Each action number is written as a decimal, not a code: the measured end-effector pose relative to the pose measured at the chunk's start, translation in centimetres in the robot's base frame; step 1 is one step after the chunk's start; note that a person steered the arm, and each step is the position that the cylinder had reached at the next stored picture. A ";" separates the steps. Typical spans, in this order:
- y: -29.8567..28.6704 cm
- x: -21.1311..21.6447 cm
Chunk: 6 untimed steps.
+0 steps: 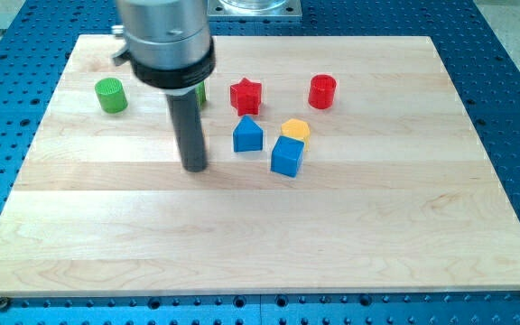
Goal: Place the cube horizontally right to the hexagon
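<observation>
A blue cube (287, 156) sits near the board's middle, touching a yellow hexagon (295, 129) just above it and slightly to its right. My tip (194, 168) rests on the board well to the left of the cube, with a blue pointed block (247, 134) between them and a little higher up. The rod runs up into the grey arm head at the view's top.
A red star (246, 95) and a red cylinder (322, 91) lie above the cube. A green cylinder (110, 95) stands at the upper left. Another green block (202, 94) is mostly hidden behind the rod. The wooden board (260, 244) sits on a blue perforated table.
</observation>
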State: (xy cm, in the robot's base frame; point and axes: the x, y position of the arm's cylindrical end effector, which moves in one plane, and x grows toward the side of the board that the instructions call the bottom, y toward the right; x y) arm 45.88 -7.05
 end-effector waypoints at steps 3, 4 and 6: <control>6.6 1.6; 6.7 1.5; 19.4 0.9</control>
